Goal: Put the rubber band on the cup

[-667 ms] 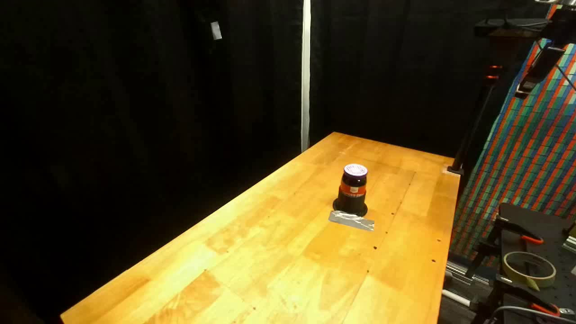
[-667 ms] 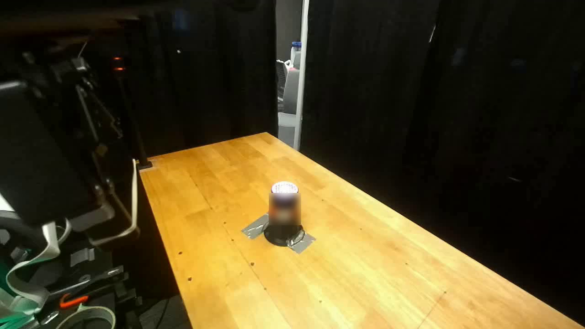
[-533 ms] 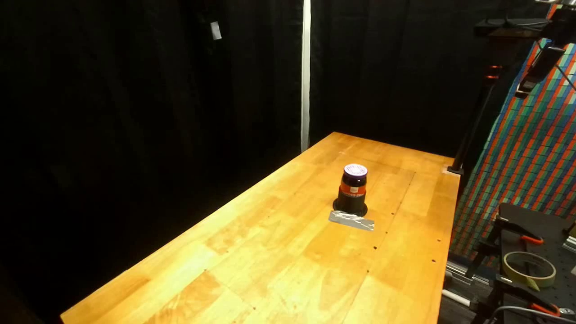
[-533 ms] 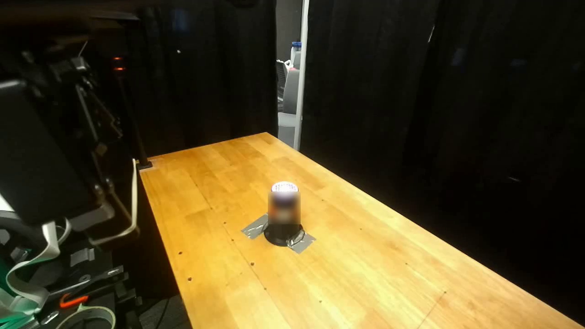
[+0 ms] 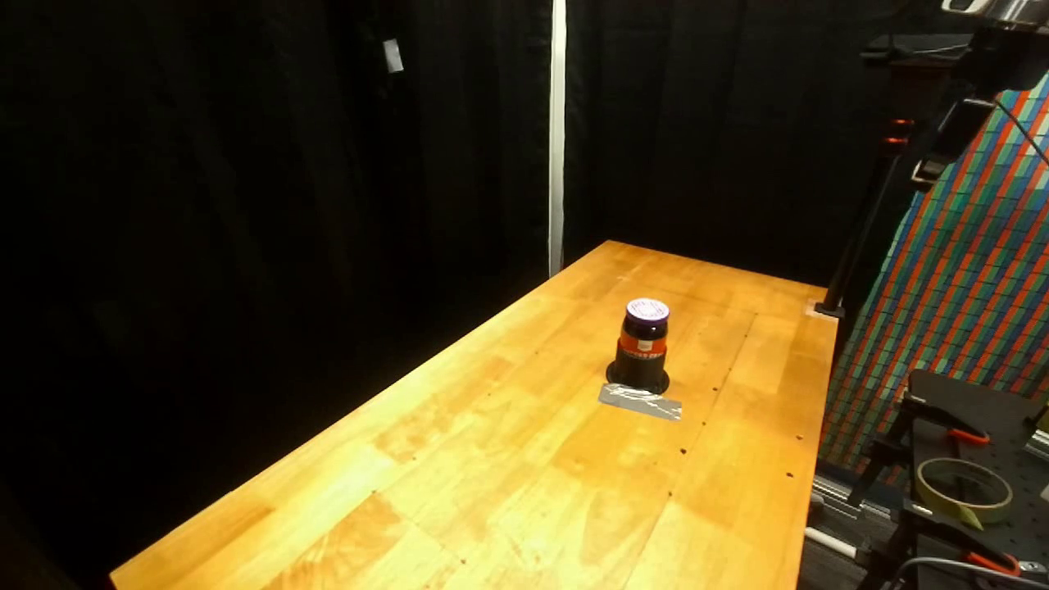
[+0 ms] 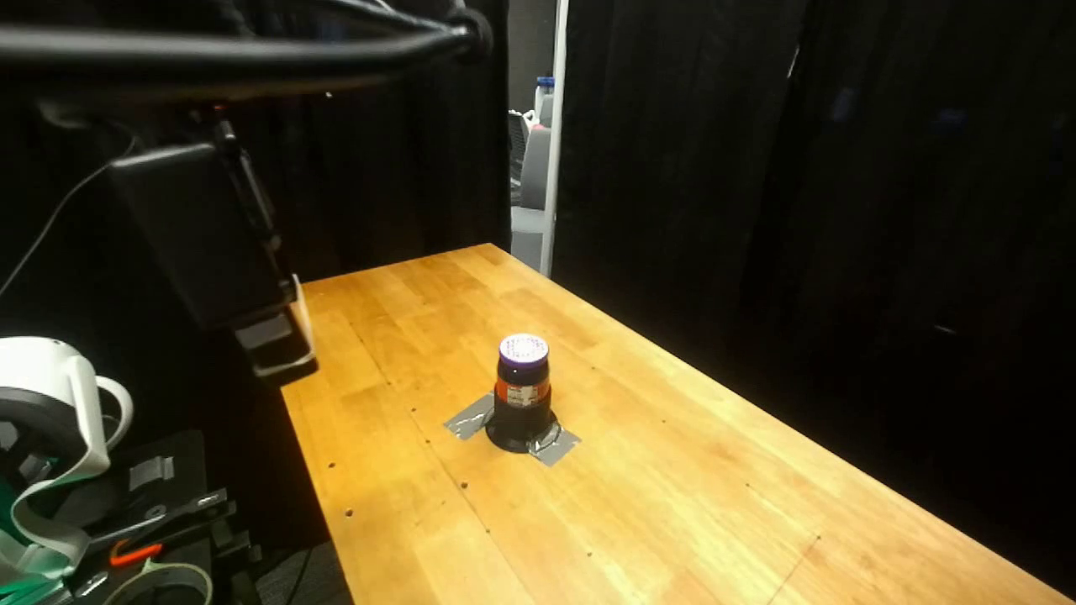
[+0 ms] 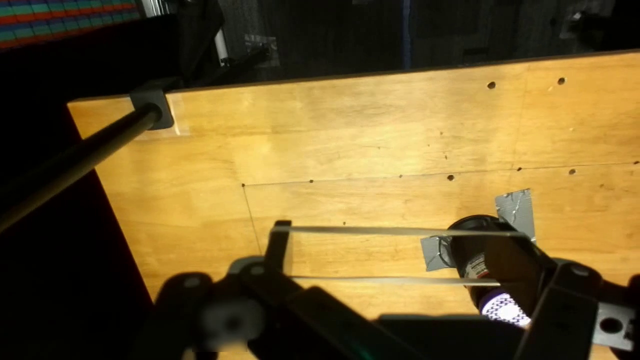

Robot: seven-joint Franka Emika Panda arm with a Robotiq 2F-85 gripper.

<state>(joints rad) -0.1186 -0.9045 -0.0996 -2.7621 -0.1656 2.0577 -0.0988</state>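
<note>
The cup is a small dark upright cylinder with an orange-red ring and a pale top. It stands on the table in both exterior views point(image 5: 642, 365) point(image 6: 523, 407) and shows in the wrist view point(image 7: 470, 252), partly hidden behind a finger. My gripper point(image 7: 402, 254) is open in the wrist view, its fingers wide apart. The pale rubber band point(image 7: 370, 230) is stretched around both fingers as two strands. In an exterior view the gripper point(image 6: 286, 349) hangs above the table's left edge, apart from the cup; in an exterior view it is at the upper right point(image 5: 926, 174).
Grey tape strips point(image 5: 641, 401) hold the cup's base to the wooden table point(image 5: 492, 459). A black pole point(image 7: 152, 115) is clamped at a table corner. A side bench with a tape roll point(image 5: 963, 492) stands beside the table. Black curtains surround the back.
The arm has moved: the gripper with the band has shifted left in an exterior view, and right, over the table's edge, in an exterior view. The cup has not moved.
</note>
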